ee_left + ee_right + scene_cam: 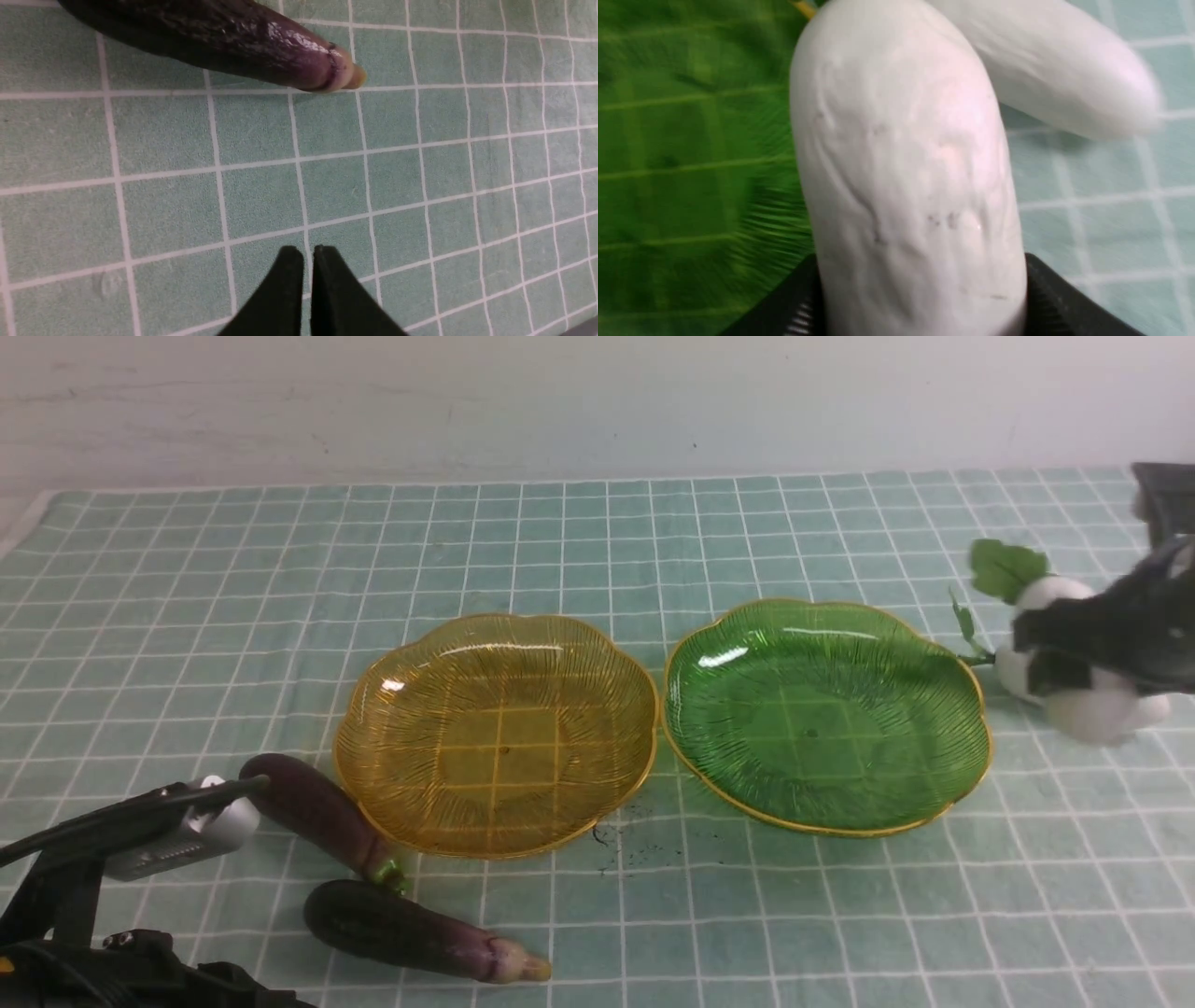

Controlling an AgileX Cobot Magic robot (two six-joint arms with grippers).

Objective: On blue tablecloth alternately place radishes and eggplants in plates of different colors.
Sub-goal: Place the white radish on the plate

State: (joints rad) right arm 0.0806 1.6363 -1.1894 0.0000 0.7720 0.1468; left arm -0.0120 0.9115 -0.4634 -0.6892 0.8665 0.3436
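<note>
As right hand (920,308) grips radish (901,163), plate (691,163) beside

On my screens the tablecloth (597,541) is pale teal-blue, gridded with thin white lines. The amber-yellow plate (495,737) and the green plate (826,714) are translucent, ribbed and gold-rimmed. The green-tipped eggplant (317,812) and the yellowish-tipped eggplant (411,933) are dark purple. I see the radish (906,186) and the second radish (1064,70) plain white, their leaves (1006,567) green.
</note>
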